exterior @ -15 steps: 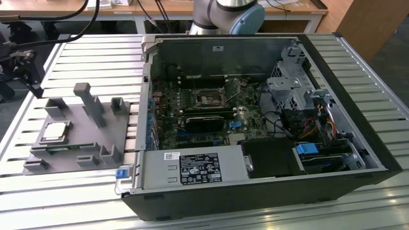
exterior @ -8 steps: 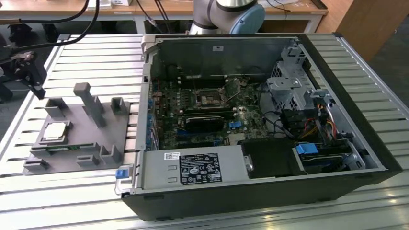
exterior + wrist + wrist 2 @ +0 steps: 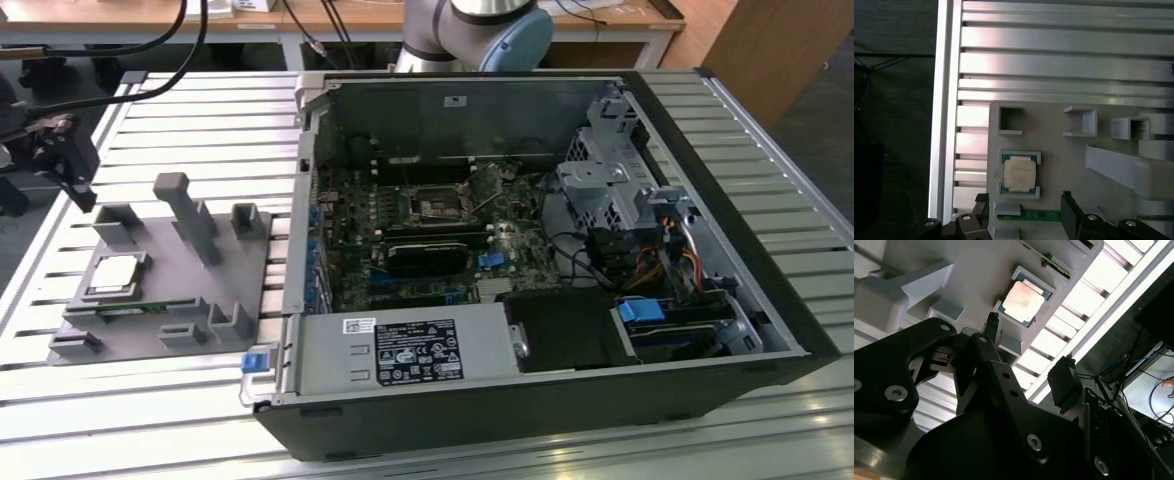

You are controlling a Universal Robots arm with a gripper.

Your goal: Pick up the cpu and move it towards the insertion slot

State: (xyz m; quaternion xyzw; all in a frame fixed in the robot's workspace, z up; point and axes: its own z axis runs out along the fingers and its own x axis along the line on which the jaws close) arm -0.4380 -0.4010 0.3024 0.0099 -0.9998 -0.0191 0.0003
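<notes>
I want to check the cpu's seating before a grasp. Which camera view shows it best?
The first wrist view: it looks straight down on the cpu, flat in its grey fixture pocket. The second wrist view shows it obliquely; the exterior view shows it small.

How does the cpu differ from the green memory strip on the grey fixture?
The cpu is square with a silvery top; the memory strip is long, thin and green. The cpu lies flat in a framed recess; the strip sits in a narrow slot beside it. Both rest on the grey fixture, neither held by the open claw.
</notes>
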